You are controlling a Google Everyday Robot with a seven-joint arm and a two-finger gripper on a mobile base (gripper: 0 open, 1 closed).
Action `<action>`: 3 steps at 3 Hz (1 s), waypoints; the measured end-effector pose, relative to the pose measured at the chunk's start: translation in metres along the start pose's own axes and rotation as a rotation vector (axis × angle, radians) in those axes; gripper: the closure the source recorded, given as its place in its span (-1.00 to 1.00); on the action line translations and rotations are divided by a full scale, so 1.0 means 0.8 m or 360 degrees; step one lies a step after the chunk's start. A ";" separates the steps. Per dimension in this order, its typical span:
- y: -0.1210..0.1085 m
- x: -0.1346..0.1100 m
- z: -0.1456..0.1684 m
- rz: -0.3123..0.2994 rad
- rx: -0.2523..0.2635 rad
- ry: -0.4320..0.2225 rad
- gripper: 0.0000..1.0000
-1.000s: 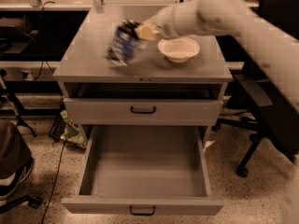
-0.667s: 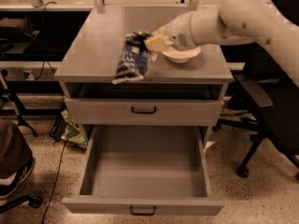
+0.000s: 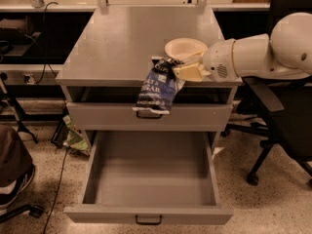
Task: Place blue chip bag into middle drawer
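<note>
The gripper (image 3: 187, 72), jaws clamped on the blue chip bag (image 3: 158, 89), has carried it past the bench (image 3: 122, 38) front edge; it now dangles above the open middle drawer (image 3: 151, 179).

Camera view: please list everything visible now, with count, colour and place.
crumpled dark blue foil chip bag: one, blue with white print, hanging from the gripper before upper drawer.
round cream-white bowl: one, cream-white, on cabinet top.
grey metal cabinet: one, grey, centre.
deep grey middle drawer: one, grey, open, below the bag.
shallow grey upper drawer: one, grey, behind bag.
black office chair: one, black, right.
white arm: one, white, from right.
gripper: one, beige fingers shut on bag's top, cabinet's front edge.
</note>
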State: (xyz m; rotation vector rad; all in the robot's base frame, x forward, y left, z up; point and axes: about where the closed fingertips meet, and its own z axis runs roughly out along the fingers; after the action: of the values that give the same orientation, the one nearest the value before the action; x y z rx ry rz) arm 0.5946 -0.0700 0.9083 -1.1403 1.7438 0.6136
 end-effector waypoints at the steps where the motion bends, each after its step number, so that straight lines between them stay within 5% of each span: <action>1: 0.003 0.005 0.006 -0.0004 -0.0015 0.0012 1.00; 3: 0.033 0.056 0.035 0.0063 -0.0079 0.0051 1.00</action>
State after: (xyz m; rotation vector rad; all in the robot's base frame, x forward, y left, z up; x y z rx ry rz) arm 0.5768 -0.0555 0.8539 -1.1575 1.7908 0.6692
